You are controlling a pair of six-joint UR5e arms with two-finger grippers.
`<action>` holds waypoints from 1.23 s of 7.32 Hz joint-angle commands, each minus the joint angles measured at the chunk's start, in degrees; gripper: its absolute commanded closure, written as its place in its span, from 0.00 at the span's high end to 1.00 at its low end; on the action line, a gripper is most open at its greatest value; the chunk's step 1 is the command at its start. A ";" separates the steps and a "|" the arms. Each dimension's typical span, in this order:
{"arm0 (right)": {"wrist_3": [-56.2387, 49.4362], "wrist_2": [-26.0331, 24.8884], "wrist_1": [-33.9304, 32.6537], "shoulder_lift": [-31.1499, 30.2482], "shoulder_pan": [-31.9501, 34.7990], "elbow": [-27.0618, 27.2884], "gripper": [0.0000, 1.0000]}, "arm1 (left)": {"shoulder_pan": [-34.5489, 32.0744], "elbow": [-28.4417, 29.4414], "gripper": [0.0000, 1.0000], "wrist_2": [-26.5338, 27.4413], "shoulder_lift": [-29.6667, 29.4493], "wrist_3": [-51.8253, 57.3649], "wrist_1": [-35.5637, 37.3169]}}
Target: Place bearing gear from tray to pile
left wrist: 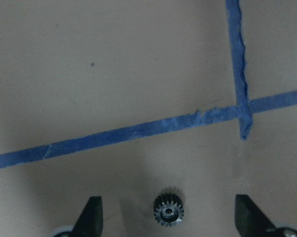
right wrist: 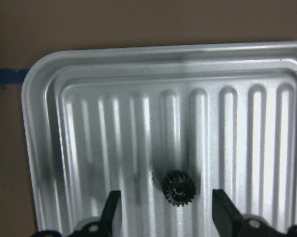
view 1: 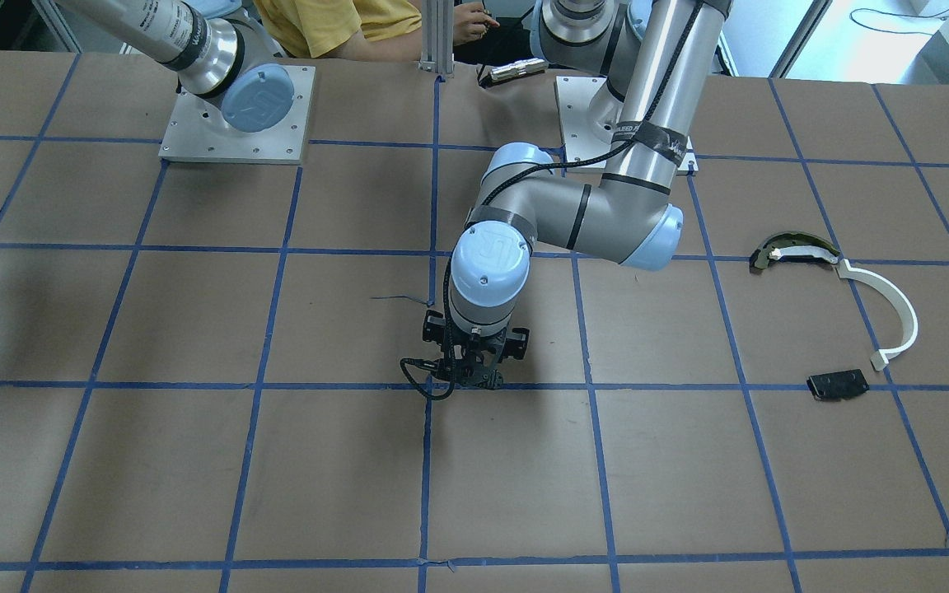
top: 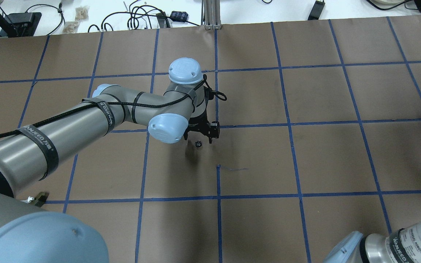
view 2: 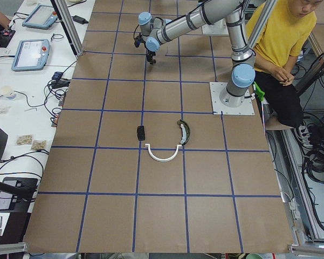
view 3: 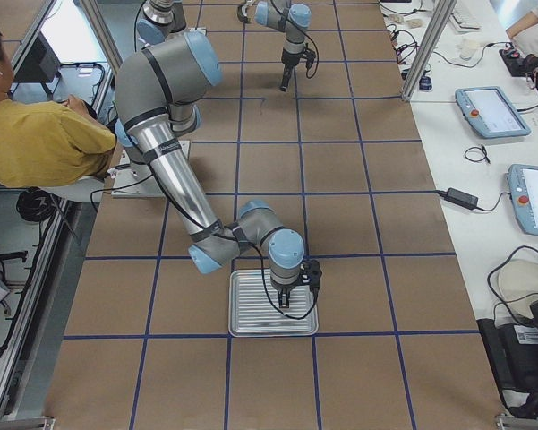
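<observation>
A small black bearing gear (left wrist: 168, 211) lies on the brown paper between the spread fingers of my left gripper (left wrist: 170, 219), which is open and low over the table's middle (top: 198, 140). A second black gear (right wrist: 179, 188) lies in the ribbed silver tray (right wrist: 39, 84), between the spread fingers of my open right gripper (right wrist: 168, 213), which hangs just above the tray (view 3: 286, 303). The pile lies apart from both: a white curved arc (view 1: 895, 309), a dark olive-edged curved piece (view 1: 792, 249) and a flat black plate (view 1: 837, 385).
Blue tape lines grid the brown paper; a crossing lies just ahead of the left gripper (left wrist: 243, 106). An operator in a yellow shirt (view 2: 283, 32) sits behind the robot bases. Tablets and cables lie on the white bench (view 3: 488, 107) along the table's far edge.
</observation>
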 commanded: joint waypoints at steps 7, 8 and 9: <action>-6.58 0.14 -0.92 0.95 -0.01 -0.82 0.37 | 0.14 -0.30 0.00 0.31 0.55 0.08 -0.72; -6.59 0.22 -0.83 1.30 -0.01 -0.90 0.30 | 0.49 0.14 0.00 0.31 1.68 0.08 -0.81; -6.59 0.23 -0.83 0.96 -0.01 -0.91 0.21 | 1.37 1.10 0.00 0.66 2.56 -0.01 -2.46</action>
